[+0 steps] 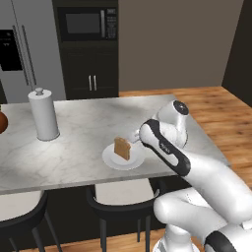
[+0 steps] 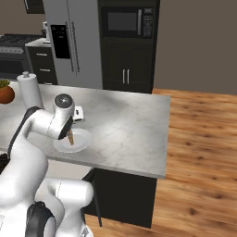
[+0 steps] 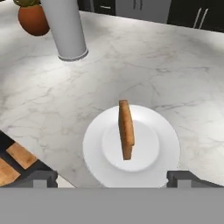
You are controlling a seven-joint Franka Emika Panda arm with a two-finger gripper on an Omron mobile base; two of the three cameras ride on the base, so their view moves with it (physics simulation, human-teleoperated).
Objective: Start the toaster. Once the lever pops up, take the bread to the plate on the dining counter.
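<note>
- Dining counter (image 1: 74, 157): long pale marble slab, grey veining, dark base. Dark stools tucked under near edge, seen from left base view.
- Behind it: steel fridge (image 2: 76, 41), dark cabinet tower with built-in microwave (image 2: 126, 21). Right base view adds a range (image 2: 14, 55) at far left.
- Paper-towel roll (image 1: 43, 115): smooth white upright cylinder on the marble, well apart from the plate. Rust-orange rounded pot (image 3: 33, 19) just beyond it.
- Plate (image 3: 98, 153): plain round white, shallow well, near the counter's front edge.
- Bread (image 3: 126, 131): tan-brown squarish slice, standing on edge upright in the plate's middle. In right base view it shows nearly edge-on beside the arm's wrist.
- Gripper (image 3: 112, 178): jaws spread wide, holding nothing, dark fingertips (image 3: 40, 176) either side of the plate's near rim, clear of the slice.
</note>
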